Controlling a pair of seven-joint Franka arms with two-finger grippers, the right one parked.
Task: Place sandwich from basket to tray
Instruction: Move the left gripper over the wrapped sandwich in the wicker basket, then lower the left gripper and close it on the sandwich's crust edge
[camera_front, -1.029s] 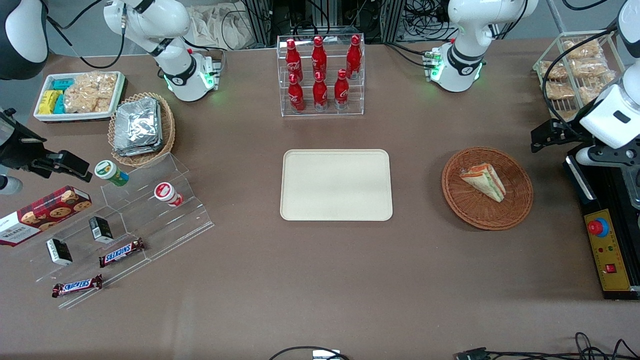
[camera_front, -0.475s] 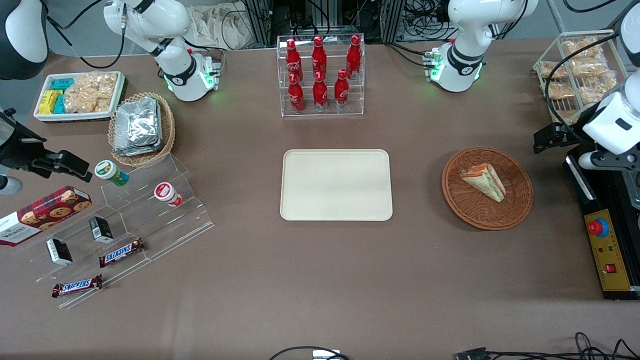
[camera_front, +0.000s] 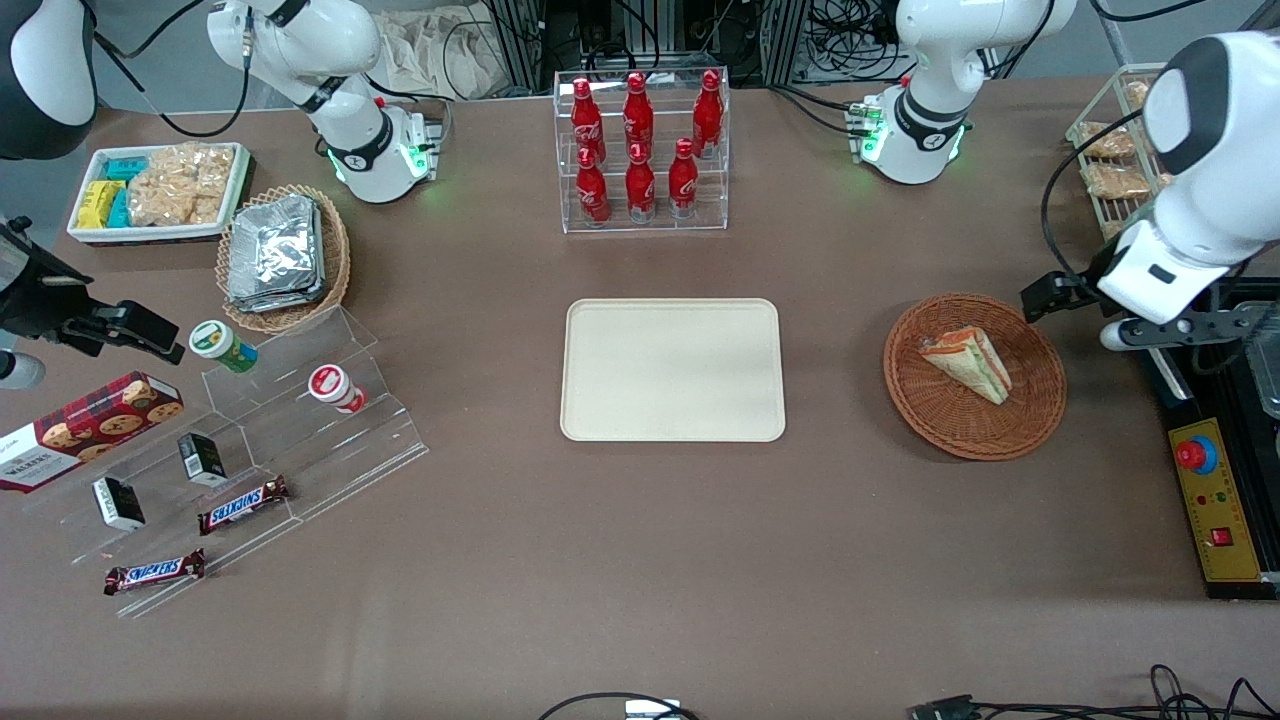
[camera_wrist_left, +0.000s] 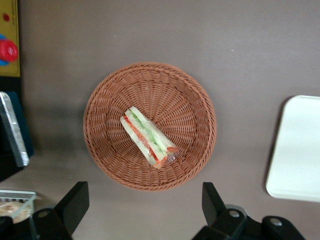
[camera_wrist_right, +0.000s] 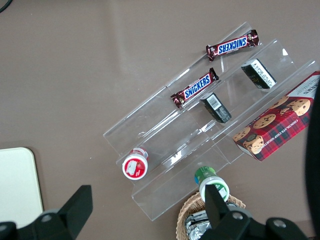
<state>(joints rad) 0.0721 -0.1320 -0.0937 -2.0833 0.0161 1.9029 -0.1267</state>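
Starting at the middle of the table, the tray (camera_front: 672, 369) lies bare & flat, w/ the basket (camera_front: 1035, 400) well apart from it toward the working arm's end. Inside sits the sandwich (camera_front: 968, 363), on its side, filling edge showing, clear-wrapped. It looks light, soft & squashy, w/ slick film, so too hard a pinch would prob crush the bread or let it slip. Best hold, I'd judge: across the two flat bread faces, mid-wedge, not the thin tip. The gripper (camera_wrist_left: 142, 210) hangs above the basket's rim, fingers (camera_wrist_left: 75, 202) spread wide, nothing held.
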